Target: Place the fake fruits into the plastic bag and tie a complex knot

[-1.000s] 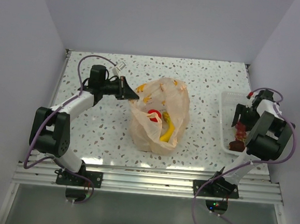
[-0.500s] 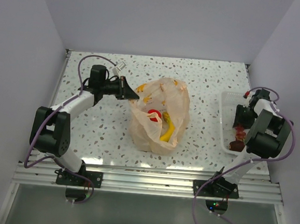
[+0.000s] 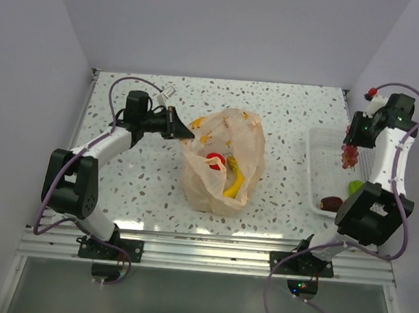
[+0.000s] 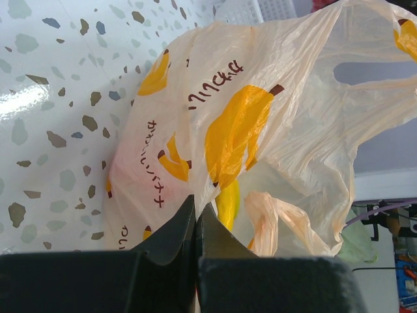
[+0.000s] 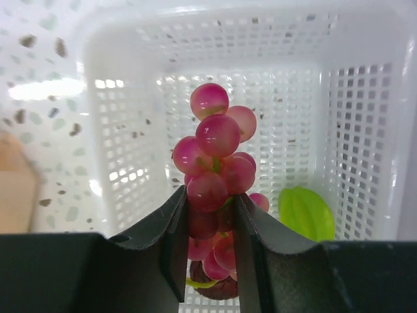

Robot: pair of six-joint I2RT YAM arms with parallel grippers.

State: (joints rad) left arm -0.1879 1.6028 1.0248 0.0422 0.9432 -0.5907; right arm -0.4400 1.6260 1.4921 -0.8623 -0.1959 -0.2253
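Our right claw [image 5: 208, 202] clamps a pink grape bunch [image 5: 215, 140] above the white basket [image 5: 365, 130] at 3 o'clock, ready to carry. Our left claw [image 4: 195, 212] pinches the 10 o'clock rim of the plastic bag [image 4: 287, 130], propping its mouth open at the middle of the surface [image 3: 299, 120], banana [image 3: 233, 184] already inside.

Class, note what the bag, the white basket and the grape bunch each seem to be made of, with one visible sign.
Plastic bag: thin film, translucent, crinkled, semi-glossy. White basket: rigid moulded plastic, likely; perforated grid walls, smooth sheen. Grape bunch: probably hard plastic or rubber; glossy pink-red beads with sharp highlights.
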